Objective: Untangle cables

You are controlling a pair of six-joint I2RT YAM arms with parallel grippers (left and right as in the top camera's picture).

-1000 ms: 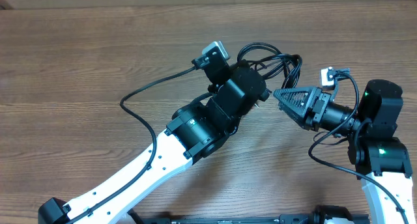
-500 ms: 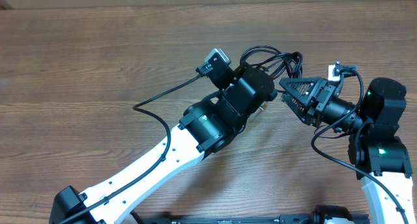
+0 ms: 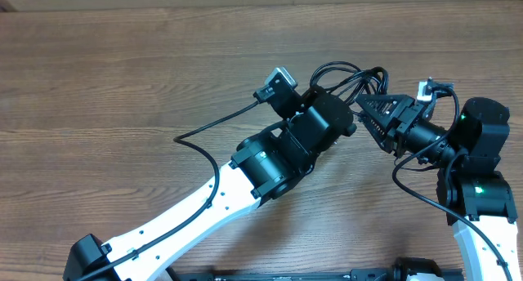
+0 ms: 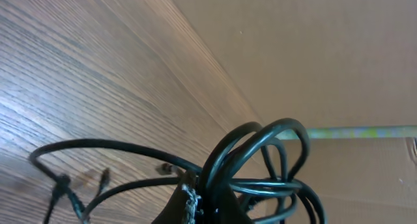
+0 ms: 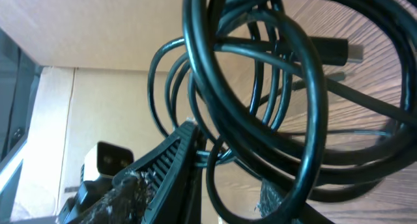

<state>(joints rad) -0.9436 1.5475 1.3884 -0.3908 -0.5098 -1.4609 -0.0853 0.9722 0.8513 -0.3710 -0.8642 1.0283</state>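
The cables are a bundle of thin black loops held up above the wooden table, between my two grippers. My left gripper reaches in from the lower left. In the left wrist view the left gripper is shut on the cables, and loose plug ends hang above the wood. My right gripper points in from the right. In the right wrist view the right gripper stands open around several loops of the cables, with one loop in the gap between its fingers.
A cardboard wall stands along the table's far edge, just behind the bundle. The left arm's own thicker black wire arcs over the table to the left. The two arms are close together at the right of the table.
The left gripper has carried the bundle right. The right gripper has moved toward the far edge around the loops, and its jaws have narrowed.
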